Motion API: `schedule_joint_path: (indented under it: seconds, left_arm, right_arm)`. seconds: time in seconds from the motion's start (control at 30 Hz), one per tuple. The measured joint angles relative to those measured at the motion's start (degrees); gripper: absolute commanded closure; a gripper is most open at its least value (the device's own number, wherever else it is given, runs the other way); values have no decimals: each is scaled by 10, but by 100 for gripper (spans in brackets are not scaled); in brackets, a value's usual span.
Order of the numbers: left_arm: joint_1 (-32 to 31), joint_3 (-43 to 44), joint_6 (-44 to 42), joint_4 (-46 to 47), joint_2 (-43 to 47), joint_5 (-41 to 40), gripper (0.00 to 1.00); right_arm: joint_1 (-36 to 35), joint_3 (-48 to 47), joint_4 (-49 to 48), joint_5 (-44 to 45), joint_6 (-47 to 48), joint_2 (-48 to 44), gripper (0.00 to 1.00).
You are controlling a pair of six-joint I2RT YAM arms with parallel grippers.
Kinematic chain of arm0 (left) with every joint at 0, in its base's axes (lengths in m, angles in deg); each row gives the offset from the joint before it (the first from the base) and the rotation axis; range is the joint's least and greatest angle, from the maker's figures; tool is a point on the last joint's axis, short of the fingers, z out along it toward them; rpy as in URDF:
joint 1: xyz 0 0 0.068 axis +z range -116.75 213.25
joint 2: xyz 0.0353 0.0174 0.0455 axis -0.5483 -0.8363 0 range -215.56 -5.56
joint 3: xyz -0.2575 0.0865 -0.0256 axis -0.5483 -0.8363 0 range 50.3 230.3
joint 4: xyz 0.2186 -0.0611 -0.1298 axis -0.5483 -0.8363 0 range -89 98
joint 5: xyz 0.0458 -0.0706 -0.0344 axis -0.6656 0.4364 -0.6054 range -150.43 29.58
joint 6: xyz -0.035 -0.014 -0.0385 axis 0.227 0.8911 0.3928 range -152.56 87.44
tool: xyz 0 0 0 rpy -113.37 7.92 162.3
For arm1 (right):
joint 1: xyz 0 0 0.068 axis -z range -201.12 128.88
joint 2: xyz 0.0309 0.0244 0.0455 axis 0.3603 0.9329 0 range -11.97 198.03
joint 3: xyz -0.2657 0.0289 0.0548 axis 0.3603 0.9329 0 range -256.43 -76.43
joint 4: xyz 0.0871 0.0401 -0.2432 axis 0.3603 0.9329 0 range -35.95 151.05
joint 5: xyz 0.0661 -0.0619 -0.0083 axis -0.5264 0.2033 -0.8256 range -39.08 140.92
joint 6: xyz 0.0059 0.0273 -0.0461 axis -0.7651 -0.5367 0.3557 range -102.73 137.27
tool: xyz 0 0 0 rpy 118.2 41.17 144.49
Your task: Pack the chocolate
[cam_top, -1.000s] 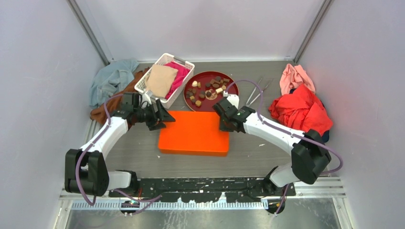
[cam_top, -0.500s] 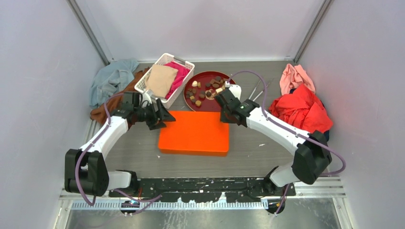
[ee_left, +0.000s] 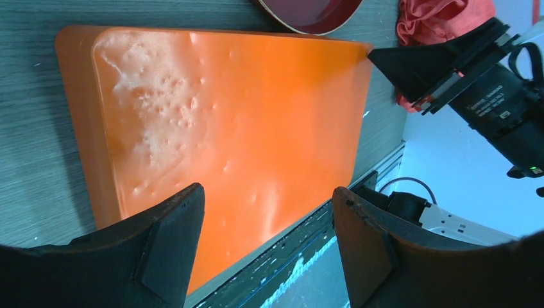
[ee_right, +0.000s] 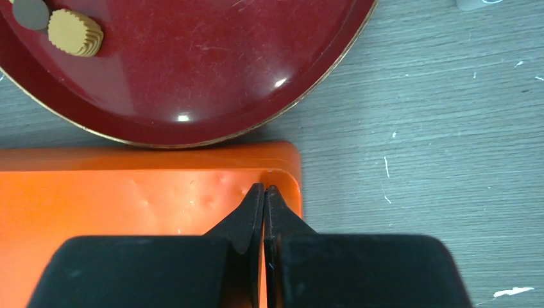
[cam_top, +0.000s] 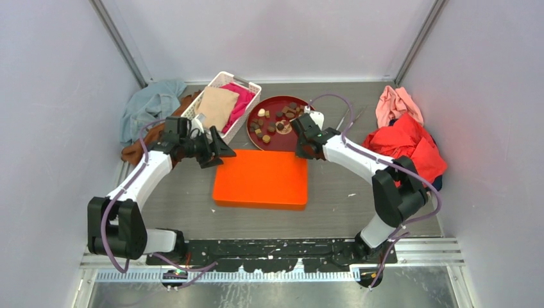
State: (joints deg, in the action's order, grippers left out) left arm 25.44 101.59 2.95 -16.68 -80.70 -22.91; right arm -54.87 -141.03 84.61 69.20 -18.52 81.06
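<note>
- The chocolate (cam_top: 277, 120) lies in many small pieces, dark brown, tan and cream, on a round red plate (cam_top: 276, 142) at the back of the table.
- The right wrist view shows one tan piece with ridges (ee_right: 76, 32) on the plate (ee_right: 212, 64).
- A flat orange box (cam_top: 260, 179) lies just in front of the plate. I cannot tell if they touch.
- The right gripper (cam_top: 301, 153) has its two fingers pressed together, with nothing between them.
- Its tips (ee_right: 263, 189) are at the far right corner of the orange box (ee_right: 128, 192), close to the plate's rim.
- The left gripper (cam_top: 215, 146) has its fingers wide apart and holds nothing.
- It hangs by the far left corner of the orange box, and its own camera looks across the box top (ee_left: 244, 115) between the fingers (ee_left: 173, 224).
- A white basket (cam_top: 247, 81) with a tan cloth (cam_top: 215, 106) and a pink cloth (cam_top: 240, 99) stands left of the plate.
- A pile of red cloth (cam_top: 404, 147) lies far on the right side.
</note>
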Motion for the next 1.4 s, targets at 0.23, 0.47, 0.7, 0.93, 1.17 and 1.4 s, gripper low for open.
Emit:
schedule_joint_path:
  seconds: [0.23,0.47,0.7,0.93,1.17,1.4]
  left_arm:
    - [0,0,0,0,-6,-2,27]
    - [-1,0,0,0,-8,-2,27]
    - [-2,0,0,0,-12,-3,27]
    - [-7,0,-2,-1,-13,-4,27]
    - [-17,-18,-19,-49,30,-31,27]
    - [-35,-87,-11,-76,47,-58,30]
  right_arm:
    - [6,-12,30,-26,4,-35,93]
    - [5,-31,39,-30,9,-130,92]
    - [5,72,-11,-88,-13,-73,93]
    - [-8,63,53,-80,-10,-118,91]
    - [-106,71,69,-64,-45,-196,91]
    - [-125,134,38,-67,-87,-161,90]
